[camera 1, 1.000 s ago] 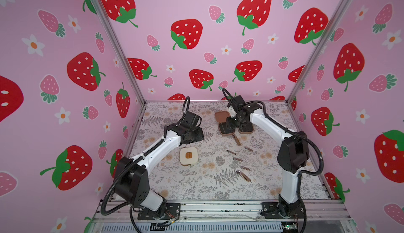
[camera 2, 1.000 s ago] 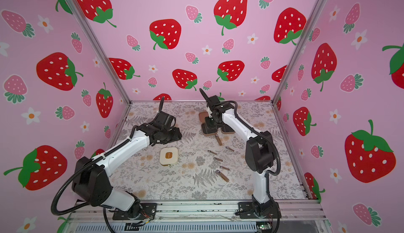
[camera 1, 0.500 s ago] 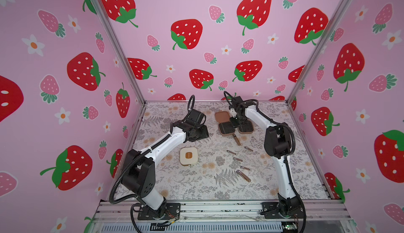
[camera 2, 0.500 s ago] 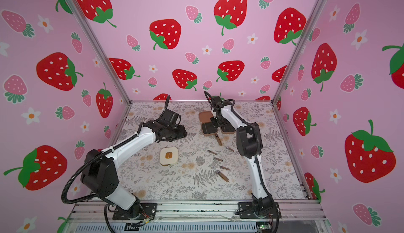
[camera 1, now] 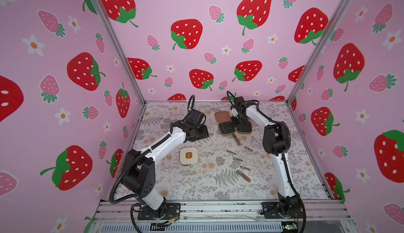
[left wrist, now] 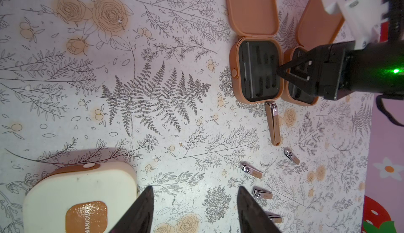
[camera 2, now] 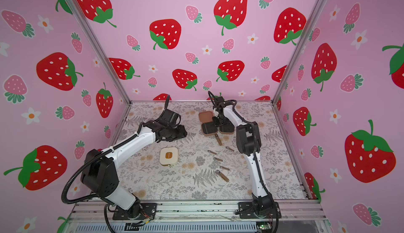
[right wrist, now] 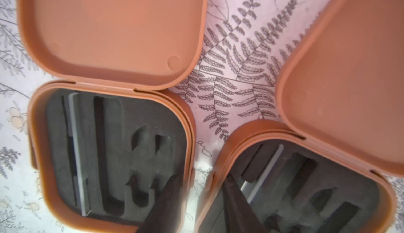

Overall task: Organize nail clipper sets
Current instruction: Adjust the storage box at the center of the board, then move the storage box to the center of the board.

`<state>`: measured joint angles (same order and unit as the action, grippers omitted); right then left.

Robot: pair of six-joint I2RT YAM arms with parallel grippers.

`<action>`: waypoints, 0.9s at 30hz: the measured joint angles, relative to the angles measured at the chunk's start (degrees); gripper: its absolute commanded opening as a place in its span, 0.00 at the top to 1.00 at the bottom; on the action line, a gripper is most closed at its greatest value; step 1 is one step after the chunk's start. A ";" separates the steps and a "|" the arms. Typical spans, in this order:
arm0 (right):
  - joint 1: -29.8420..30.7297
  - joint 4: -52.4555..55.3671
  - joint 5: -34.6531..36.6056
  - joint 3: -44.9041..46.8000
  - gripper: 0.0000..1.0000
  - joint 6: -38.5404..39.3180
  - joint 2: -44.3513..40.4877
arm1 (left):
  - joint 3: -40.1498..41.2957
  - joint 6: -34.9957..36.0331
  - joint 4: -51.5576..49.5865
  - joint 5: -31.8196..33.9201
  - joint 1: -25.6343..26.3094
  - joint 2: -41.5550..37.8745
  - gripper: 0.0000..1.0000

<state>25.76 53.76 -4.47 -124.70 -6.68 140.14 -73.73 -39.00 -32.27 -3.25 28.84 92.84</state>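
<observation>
The right gripper [right wrist: 202,177] hangs half-parted and empty, one finger over each of the two open brown cases [right wrist: 113,133] beneath it. As far as shows, their slots hold only a grey file [right wrist: 76,144] apiece. The clippers [camera 1: 236,139] lie loose behind it, toward its base. The left gripper [left wrist: 195,188] gapes empty just beside the shut cream case [left wrist: 65,190]. Filling has barely begun, I judge.

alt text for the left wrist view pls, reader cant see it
Two brown cases lie open side by side on a floral table, black slotted insides showing, with the right gripper poised over their adjoining edges. A long clipper and several smaller clippers lie loose nearby; the closed cream case is near the open left gripper.
</observation>
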 measured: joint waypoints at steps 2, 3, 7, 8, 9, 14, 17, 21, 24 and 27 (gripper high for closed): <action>-0.02 -0.11 -0.11 -0.04 0.66 -0.13 0.07 | 0.04 0.00 0.00 0.00 0.00 0.00 0.38; -0.02 -0.11 -0.11 -0.04 0.66 -0.15 0.07 | 0.11 0.00 0.02 0.00 0.00 0.00 0.38; -0.02 -0.11 -0.04 -0.04 0.66 -0.26 0.07 | 0.15 0.00 0.09 0.02 0.00 0.00 0.38; 0.00 -0.11 -0.02 -0.04 0.66 -0.26 0.07 | 0.15 0.00 0.11 0.02 0.00 0.00 0.38; 0.00 -0.13 0.04 -0.04 0.65 -0.26 0.04 | 0.20 0.00 0.15 0.04 0.00 0.00 0.38; 0.13 -0.55 0.33 0.59 0.63 -0.26 -0.37 | 0.76 0.07 0.39 0.17 0.00 -0.04 0.38; 0.70 -1.31 1.07 1.77 0.58 0.00 -1.09 | 1.84 0.07 0.44 0.24 0.00 -0.39 0.38; 2.21 -1.31 3.61 2.64 0.56 0.61 -2.08 | 2.78 0.13 0.39 0.24 0.00 -0.90 0.38; 3.69 -1.29 5.73 2.95 0.56 0.94 -3.34 | 3.02 0.20 0.37 0.26 0.00 -1.57 0.38; 4.70 -1.31 7.63 2.97 0.58 1.31 -5.25 | 3.02 0.24 0.44 0.39 0.00 -2.32 0.38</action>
<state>30.46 52.45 3.16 -121.73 -5.37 134.89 -70.72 -38.76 -31.83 -2.85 28.84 90.52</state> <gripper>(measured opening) 0.431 0.619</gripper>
